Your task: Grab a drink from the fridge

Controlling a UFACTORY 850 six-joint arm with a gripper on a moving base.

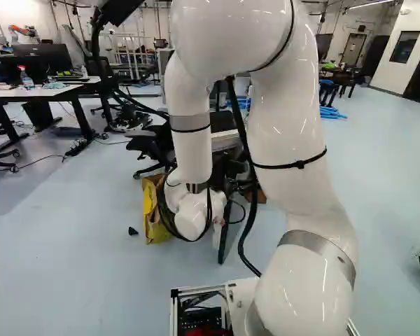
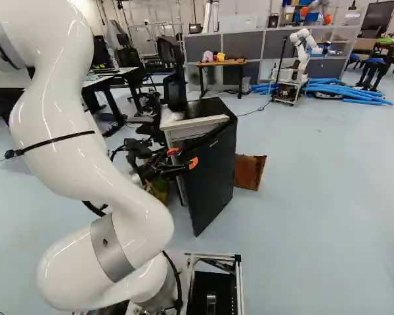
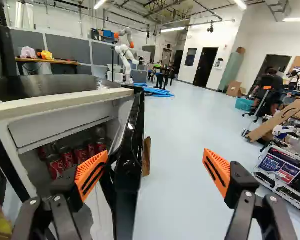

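Wrist view, red cans point(image 3: 55, 167); long axes upright

The fridge door point(image 3: 128, 175) looks glossy — the arm point(image 1: 287, 119) smooth and shiny, its band point(image 1: 318, 248) metallic.

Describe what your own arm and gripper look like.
The arm is glossy white with rounded segments and silver-grey bands at joints; a black cable runs outside it, and black straps circle it. The gripper is black and two-fingered, with slotted orange pads.
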